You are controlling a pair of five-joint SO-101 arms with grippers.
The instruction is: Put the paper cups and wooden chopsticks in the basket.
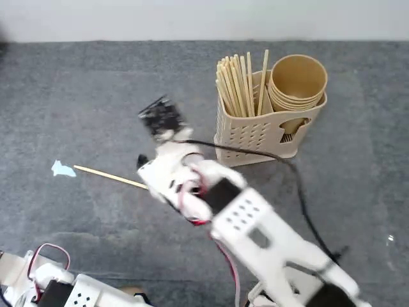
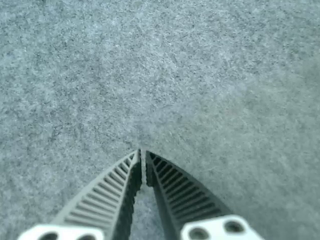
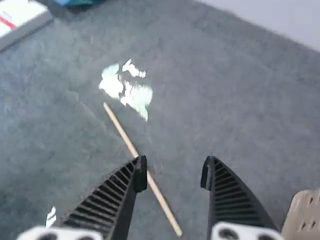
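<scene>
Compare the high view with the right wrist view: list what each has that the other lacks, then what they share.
High view: paper cups stacked and chopsticks standing in the basket. Right wrist view: a white box off beyond the scrap, and a close look at the right hand, which is open. Shared: the loose chopstick, the pale scrap by its tip, the grey carpet.
</scene>
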